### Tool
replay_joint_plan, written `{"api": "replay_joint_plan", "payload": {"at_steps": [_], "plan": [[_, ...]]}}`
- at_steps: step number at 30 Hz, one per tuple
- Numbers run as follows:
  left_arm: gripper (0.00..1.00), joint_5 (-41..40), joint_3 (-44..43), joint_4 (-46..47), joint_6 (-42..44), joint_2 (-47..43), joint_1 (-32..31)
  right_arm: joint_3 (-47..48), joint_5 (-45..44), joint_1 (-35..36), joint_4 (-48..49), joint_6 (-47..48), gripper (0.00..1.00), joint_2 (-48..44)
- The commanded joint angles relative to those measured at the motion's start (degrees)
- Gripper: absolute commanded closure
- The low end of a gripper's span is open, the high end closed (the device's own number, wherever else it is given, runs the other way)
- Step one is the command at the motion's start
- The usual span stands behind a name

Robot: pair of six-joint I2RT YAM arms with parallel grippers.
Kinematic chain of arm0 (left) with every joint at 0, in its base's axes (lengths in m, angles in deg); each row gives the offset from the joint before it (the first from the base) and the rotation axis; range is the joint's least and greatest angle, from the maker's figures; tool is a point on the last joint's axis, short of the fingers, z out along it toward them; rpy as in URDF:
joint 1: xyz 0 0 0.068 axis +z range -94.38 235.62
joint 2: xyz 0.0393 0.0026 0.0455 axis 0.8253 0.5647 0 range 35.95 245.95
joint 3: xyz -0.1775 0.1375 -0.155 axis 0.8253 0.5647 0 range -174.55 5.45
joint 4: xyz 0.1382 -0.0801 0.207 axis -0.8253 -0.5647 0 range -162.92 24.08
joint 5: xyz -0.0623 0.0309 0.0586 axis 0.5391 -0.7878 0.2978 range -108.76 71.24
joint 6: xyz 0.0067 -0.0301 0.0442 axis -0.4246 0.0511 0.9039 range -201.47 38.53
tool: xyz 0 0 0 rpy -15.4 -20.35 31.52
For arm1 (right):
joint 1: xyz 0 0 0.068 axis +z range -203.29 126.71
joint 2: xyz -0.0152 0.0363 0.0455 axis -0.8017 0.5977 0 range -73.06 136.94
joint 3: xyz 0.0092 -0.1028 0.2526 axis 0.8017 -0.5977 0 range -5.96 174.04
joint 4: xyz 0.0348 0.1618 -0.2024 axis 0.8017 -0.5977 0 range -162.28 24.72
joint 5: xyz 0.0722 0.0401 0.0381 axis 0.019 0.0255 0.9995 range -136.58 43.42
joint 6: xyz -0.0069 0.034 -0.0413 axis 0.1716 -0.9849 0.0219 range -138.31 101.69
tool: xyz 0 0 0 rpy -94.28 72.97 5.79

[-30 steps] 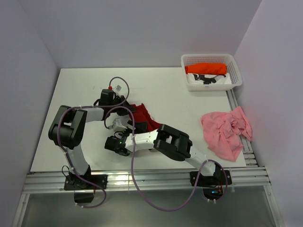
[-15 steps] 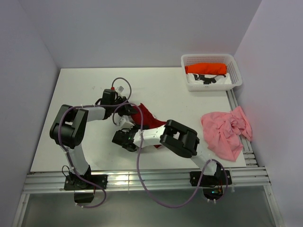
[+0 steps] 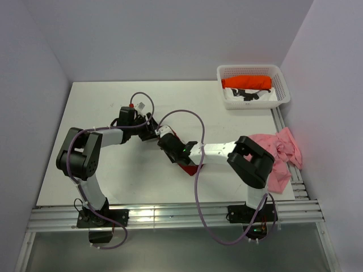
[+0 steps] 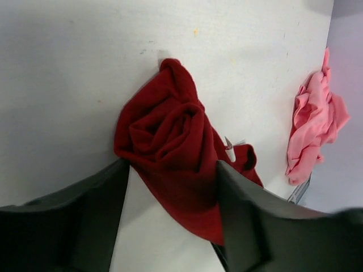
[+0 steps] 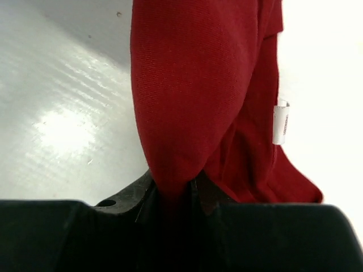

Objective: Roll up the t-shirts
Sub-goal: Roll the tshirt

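Note:
The dark red t-shirt (image 4: 170, 141) lies bunched and partly rolled mid-table, a white tag on its side (image 5: 279, 122). My left gripper (image 4: 170, 165) stands open astride its near end, with bare table showing between the left finger (image 4: 85, 221) and the cloth. My right gripper (image 5: 170, 195) is shut on a fold of the dark red t-shirt (image 5: 193, 85), which hangs from it. From above, the left gripper (image 3: 154, 131) and the right gripper (image 3: 170, 146) sit close together over the red cloth (image 3: 190, 168). A pale pink t-shirt (image 3: 278, 153) lies crumpled at the right. An orange t-shirt (image 3: 247, 82) is in the basket.
A white lattice basket (image 3: 283, 85) stands at the table's back right corner, also holding white and black items. The right arm stretches across the middle of the white table (image 3: 102, 102). Metal rails run along the front and right edges.
My right gripper closed on the dark red t-shirt and turned almost in place. My left gripper opened from its hold on the cloth.

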Motion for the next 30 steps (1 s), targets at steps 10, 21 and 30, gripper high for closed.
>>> {"api": "replay_joint_plan", "payload": {"at_steps": [10, 21, 30], "plan": [[0.13, 1.48, 4.39, -0.24, 1.48, -7.83, 5.68, -7.87, 39.04, -11.57, 5.92, -1.43, 1.00, -4.26], [0.01, 7.91, 6.50, 2.14, 3.24, -8.27, 6.73, -7.79, 37.90, -11.83, 4.95, 0.50, 1.00, -3.56], [0.04, 9.48, 10.45, 3.36, 3.95, -7.04, 8.84, -7.70, 38.25, -12.10, 4.86, 0.86, 1.00, -3.55]]}}
